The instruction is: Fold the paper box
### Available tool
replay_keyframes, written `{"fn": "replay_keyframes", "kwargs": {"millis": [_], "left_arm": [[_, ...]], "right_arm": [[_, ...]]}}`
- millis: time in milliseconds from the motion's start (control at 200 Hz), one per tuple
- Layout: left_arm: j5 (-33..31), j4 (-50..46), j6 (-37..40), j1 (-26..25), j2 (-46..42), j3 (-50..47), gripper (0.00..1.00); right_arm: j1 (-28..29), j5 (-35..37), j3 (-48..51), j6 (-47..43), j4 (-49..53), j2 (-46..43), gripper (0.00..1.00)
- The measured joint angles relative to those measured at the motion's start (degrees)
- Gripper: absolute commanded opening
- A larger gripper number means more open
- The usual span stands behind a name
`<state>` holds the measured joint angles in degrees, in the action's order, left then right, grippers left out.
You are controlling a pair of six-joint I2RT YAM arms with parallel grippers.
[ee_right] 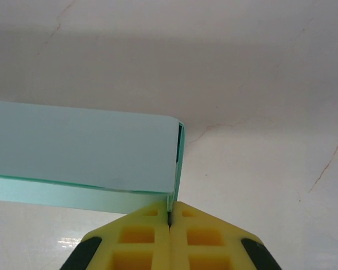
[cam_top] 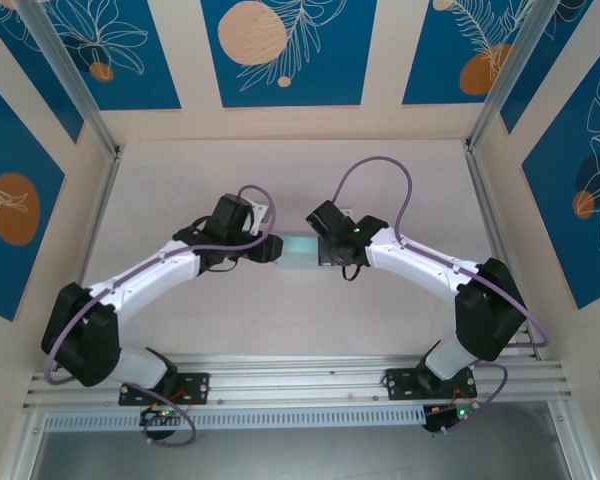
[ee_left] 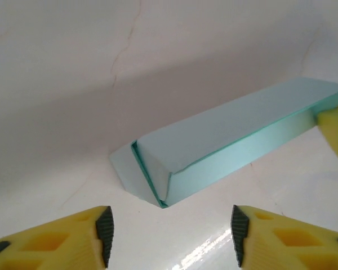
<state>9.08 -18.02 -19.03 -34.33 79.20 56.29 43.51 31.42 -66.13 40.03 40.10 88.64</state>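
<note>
The paper box [cam_top: 298, 252] is a long pale light-blue box held up above the table by my right gripper. In the left wrist view the paper box [ee_left: 231, 135] lies at an angle, its near end flap slightly ajar. My left gripper [ee_left: 172, 233] is open just short of that end, with nothing between its pads and not touching the card. The right gripper's yellow finger [ee_left: 335, 129] shows at the box's far end. In the right wrist view my right gripper [ee_right: 169, 216] is shut on the thin end edge of the paper box [ee_right: 79, 146].
The pale table top [cam_top: 280, 170] stretches behind the arms, bounded by aluminium posts [cam_top: 100, 200] and side walls with blue panels. A metal rail [cam_top: 300, 380] runs along the near edge by the arm bases.
</note>
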Motion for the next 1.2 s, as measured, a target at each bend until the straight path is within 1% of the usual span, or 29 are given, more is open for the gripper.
{"fn": "replay_keyframes", "kwargs": {"millis": [100,270,385,475,565,815,890,1015,1200], "left_arm": [[-0.26,0.59,-0.50,0.00,-2.32,0.02,0.77],[-1.27,2.58,-0.37,0.00,-1.36,1.84,0.78],[-1.53,4.39,-0.13,0.00,2.93,4.00,0.73],[-1.73,5.18,0.50,0.00,6.51,4.92,0.67],[-2.34,5.20,0.96,0.00,8.87,5.03,0.64],[-2.80,6.95,1.01,0.00,9.53,4.37,0.62],[-2.73,9.77,-0.11,0.00,9.46,2.34,0.60],[-2.51,16.57,-2.16,0.00,8.76,-1.68,0.55],[-2.64,26.38,-5.29,0.00,8.61,-6.73,0.53]], "right_arm": [[0.13,0.15,-0.26,0.00,0.09,0.24,0.00],[0.44,0.55,-0.55,0.00,0.28,0.52,0.00],[0.72,0.81,-0.63,0.00,0.68,0.57,0.00],[0.92,1.03,-0.94,0.00,1.18,0.74,0.00],[1.11,1.29,-1.09,0.00,1.49,0.85,0.00],[1.40,1.49,-1.79,0.02,2.51,1.31,0.00],[1.38,1.77,-2.25,0.02,2.62,1.84,0.00],[1.40,2.29,-2.93,0.02,3.04,2.54,0.00],[1.40,2.49,-3.21,0.02,3.06,2.84,0.00]]}}
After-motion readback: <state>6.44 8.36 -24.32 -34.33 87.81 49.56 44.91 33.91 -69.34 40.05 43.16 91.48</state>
